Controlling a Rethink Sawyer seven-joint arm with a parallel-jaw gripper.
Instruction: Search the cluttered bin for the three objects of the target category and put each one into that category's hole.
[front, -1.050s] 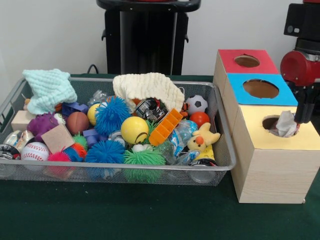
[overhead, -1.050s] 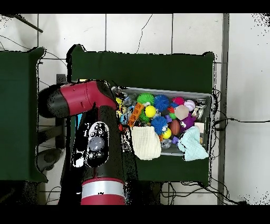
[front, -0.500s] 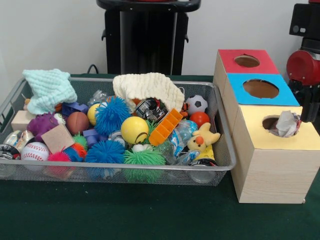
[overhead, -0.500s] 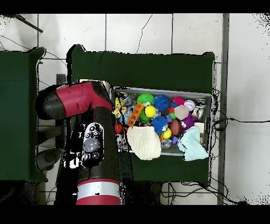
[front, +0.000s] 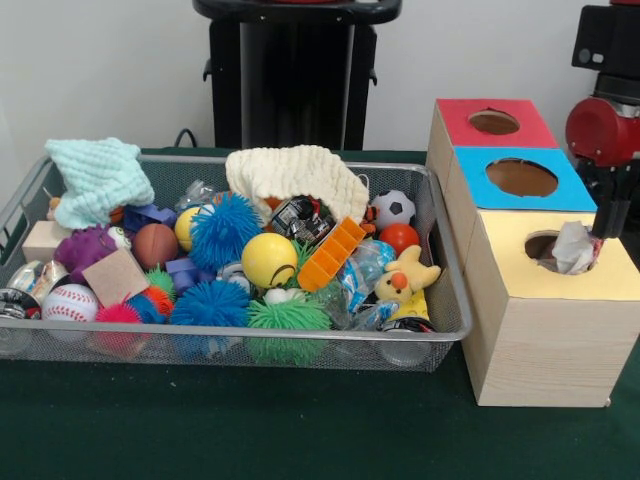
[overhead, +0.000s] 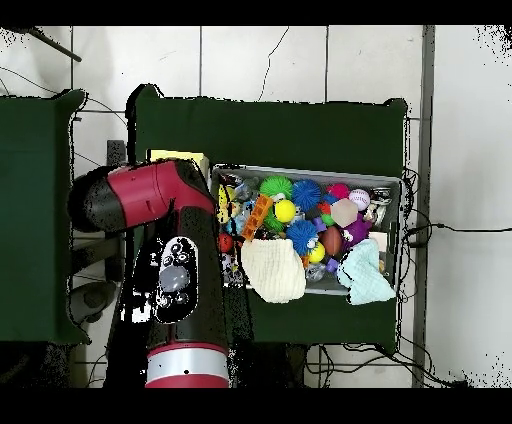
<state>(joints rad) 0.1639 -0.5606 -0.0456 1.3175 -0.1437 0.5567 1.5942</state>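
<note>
A crumpled white cloth (front: 572, 248) sticks out of the hole in the yellow-topped box (front: 560, 300). My gripper (front: 604, 228) hangs just right of that cloth, at the hole's edge, under the red arm joint (front: 601, 130); its fingers are closed. In the overhead view the arm (overhead: 170, 240) hides both the gripper and the holes. A cream knitted cloth (front: 295, 172) (overhead: 275, 270) lies at the back of the wire bin (front: 445, 300). In the bin's far left corner sits a mint cloth (front: 97, 178) (overhead: 365, 275).
Blue-topped (front: 522, 178) and red-topped (front: 493, 122) boxes stand behind the yellow one. The bin holds several spiky balls, a yellow ball (front: 268, 260), a baseball (front: 68, 303), an orange grid piece (front: 333, 254), a yellow plush (front: 408, 275) and wooden blocks.
The arm shifted slightly sideways, staying beside the yellow hole. The white cloth stays in the hole. The bin's contents are unmoved.
</note>
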